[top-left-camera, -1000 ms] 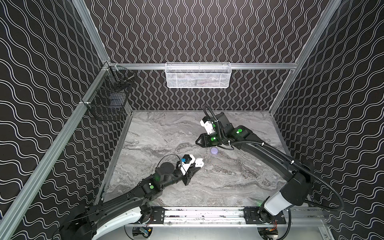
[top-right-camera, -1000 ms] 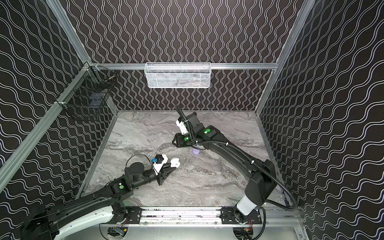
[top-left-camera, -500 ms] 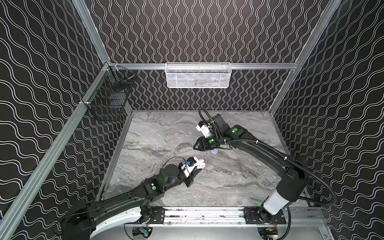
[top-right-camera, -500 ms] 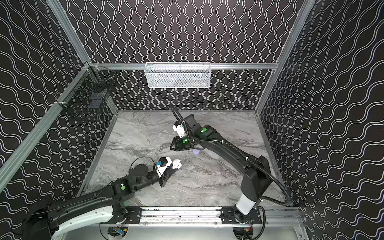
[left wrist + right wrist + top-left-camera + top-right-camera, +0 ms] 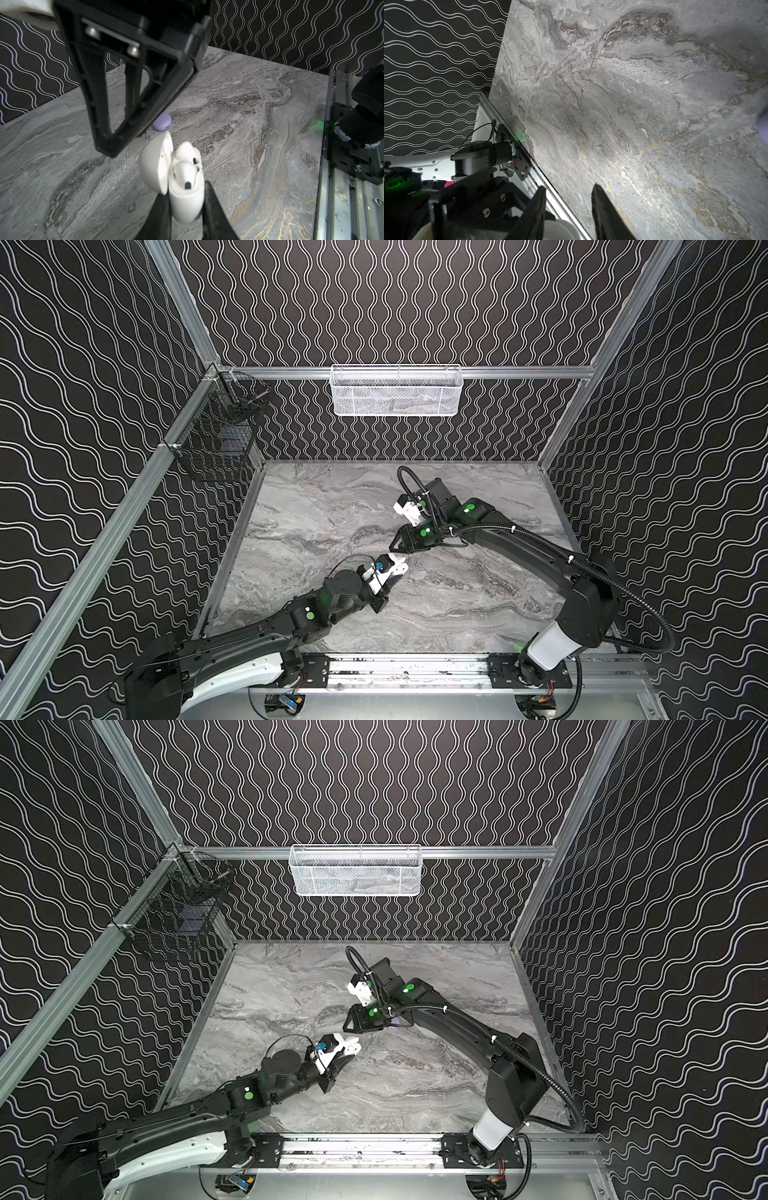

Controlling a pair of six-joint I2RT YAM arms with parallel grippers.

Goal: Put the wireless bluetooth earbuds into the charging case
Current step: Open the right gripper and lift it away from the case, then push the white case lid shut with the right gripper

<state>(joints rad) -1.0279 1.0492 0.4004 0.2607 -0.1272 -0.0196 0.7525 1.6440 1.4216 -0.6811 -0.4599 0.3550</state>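
Firmly, the left gripper (image 5: 186, 200) is clamping the white charging case (image 5: 187, 205) by its lower body, one black finger (image 5: 160, 218) pressing on each side, and is holding it clear above the marble table (image 5: 259, 128). The case is standing roughly upright in that grip with its lid (image 5: 153, 164) swinging open to one side. Two white earbuds are sitting in it: one earbud (image 5: 184, 172) is resting in the nearer socket with its dark tip showing, and the second earbud (image 5: 187, 150) is sitting just behind it, touching it.

In both top views the same gripper (image 5: 395, 570) is reaching toward the middle of the table, with the white case showing at its tip.

Close above and beside the open lid, the right gripper (image 5: 112, 145) is hovering without touching it. In the right wrist view its jaws (image 5: 568, 195) are standing partly apart, gripping nothing, with table, rail and part of the white case showing between them. In a top view its tip (image 5: 347, 1027) is pointing down toward the left one (image 5: 351, 1048), the two nearly meeting.

Beyond the held case, a rounded lilac case (image 5: 163, 124) is lying on the table, partly hidden behind the right gripper's finger. No lilac earbuds are showing in any view.
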